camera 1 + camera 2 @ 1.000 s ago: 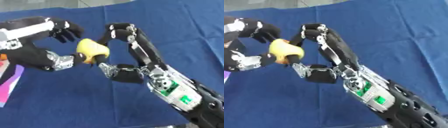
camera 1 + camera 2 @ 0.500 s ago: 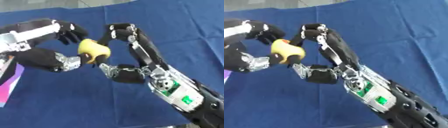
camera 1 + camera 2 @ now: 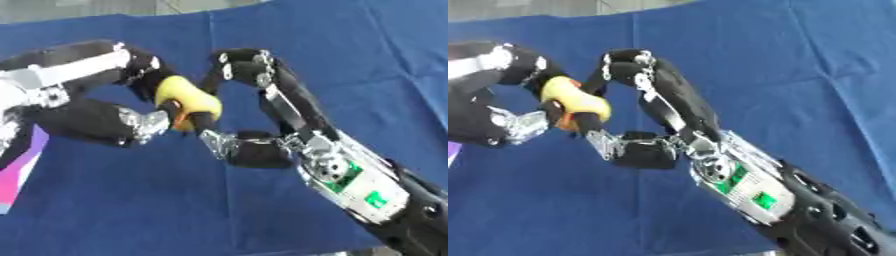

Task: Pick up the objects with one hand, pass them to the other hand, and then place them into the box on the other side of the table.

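Observation:
A yellow rounded object point(image 3: 187, 98) with an orange patch on its underside is held in the air above the blue cloth. My left hand point(image 3: 84, 120) comes in from the left, its fingers curled over the object's top left and its thumb under it. My right hand point(image 3: 261, 150) reaches from the lower right, its fingers arched against the object's right side and its thumb pressed on it from below. Both hands are on the object at once. Much of the object's lower half is hidden by the thumbs.
The blue cloth point(image 3: 367, 55) covers the whole table in view. A pink and purple flat thing point(image 3: 21, 172) shows at the left edge, below my left arm. My right forearm point(image 3: 754, 190) crosses the lower right of the table.
My left hand's fingers, spread apart from the yellow object a second ago, have closed down onto its top. The right hand has kept its hold and hardly moved.

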You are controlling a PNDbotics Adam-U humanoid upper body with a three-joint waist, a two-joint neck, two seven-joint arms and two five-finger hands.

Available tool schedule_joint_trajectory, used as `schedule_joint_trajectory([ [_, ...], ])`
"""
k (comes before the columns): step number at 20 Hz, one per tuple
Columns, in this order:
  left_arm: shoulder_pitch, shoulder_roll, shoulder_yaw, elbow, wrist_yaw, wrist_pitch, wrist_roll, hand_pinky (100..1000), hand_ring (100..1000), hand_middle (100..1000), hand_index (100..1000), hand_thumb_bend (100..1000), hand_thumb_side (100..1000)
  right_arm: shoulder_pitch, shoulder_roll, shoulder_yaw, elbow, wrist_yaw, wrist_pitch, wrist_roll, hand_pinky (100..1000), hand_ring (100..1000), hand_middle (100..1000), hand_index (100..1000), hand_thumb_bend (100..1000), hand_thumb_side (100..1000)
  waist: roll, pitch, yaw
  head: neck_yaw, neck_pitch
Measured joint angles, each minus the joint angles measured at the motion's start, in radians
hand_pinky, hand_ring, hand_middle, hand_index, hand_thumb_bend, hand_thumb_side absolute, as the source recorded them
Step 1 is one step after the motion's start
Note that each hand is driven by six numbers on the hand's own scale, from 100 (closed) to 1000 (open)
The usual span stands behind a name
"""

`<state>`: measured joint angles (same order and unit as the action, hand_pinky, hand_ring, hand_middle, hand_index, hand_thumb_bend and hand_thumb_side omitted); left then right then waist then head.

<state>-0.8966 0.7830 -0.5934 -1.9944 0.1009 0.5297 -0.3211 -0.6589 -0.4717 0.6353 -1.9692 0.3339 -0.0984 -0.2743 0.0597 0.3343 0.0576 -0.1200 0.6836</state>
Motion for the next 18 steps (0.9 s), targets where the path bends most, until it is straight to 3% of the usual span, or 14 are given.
schedule_joint_trajectory([
  [4, -0.002, -0.008, 0.0, -0.002, -0.034, 0.013, 0.044, 572, 480, 392, 503, 100, 327, 0.001, -0.001, 0.0, 0.0, -0.001, 0.0, -0.001, 824, 601, 470, 596, 100, 100, 0.0, 0.0, 0.0, 0.0, 0.0],
  [8, -0.002, -0.01, 0.0, -0.003, -0.058, 0.009, 0.096, 521, 430, 334, 434, 100, 231, 0.008, -0.003, 0.0, 0.0, 0.014, 0.028, 0.026, 820, 664, 545, 683, 100, 100, 0.0, 0.0, -0.002, 0.003, 0.0],
  [9, -0.001, -0.01, 0.0, -0.002, -0.066, 0.006, 0.106, 515, 424, 327, 425, 100, 215, 0.008, -0.003, 0.0, 0.0, 0.024, 0.042, 0.041, 821, 678, 563, 702, 100, 153, 0.0, 0.0, -0.002, 0.004, 0.0],
  [10, 0.0, -0.009, 0.0, 0.0, -0.072, 0.004, 0.116, 507, 418, 321, 417, 100, 190, 0.009, -0.004, 0.0, -0.001, 0.034, 0.057, 0.055, 828, 709, 605, 751, 100, 312, 0.0, 0.0, -0.002, 0.005, 0.0],
  [11, 0.003, -0.009, 0.0, 0.0, -0.079, 0.0, 0.124, 500, 413, 317, 413, 100, 171, 0.009, -0.005, 0.0, -0.001, 0.046, 0.073, 0.07, 837, 734, 595, 783, 100, 411, 0.0, 0.0, -0.002, 0.007, 0.0],
  [14, 0.021, -0.007, 0.001, 0.001, -0.102, -0.012, 0.139, 482, 407, 312, 410, 100, 115, 0.01, -0.005, 0.001, -0.003, 0.086, 0.118, 0.109, 867, 796, 672, 875, 100, 640, -0.001, 0.0, -0.003, 0.015, 0.0],
  [15, 0.031, -0.006, 0.002, 0.001, -0.109, -0.015, 0.144, 479, 408, 314, 413, 100, 100, 0.011, -0.005, 0.001, -0.003, 0.1, 0.13, 0.119, 876, 812, 697, 897, 100, 693, -0.002, 0.0, -0.003, 0.017, 0.0],
  [18, 0.067, 0.012, 0.016, 0.001, -0.12, -0.017, 0.164, 474, 405, 311, 413, 100, 100, 0.014, -0.005, 0.001, -0.003, 0.133, 0.159, 0.141, 895, 859, 769, 950, 100, 709, -0.003, 0.0, -0.003, 0.024, 0.0],
])
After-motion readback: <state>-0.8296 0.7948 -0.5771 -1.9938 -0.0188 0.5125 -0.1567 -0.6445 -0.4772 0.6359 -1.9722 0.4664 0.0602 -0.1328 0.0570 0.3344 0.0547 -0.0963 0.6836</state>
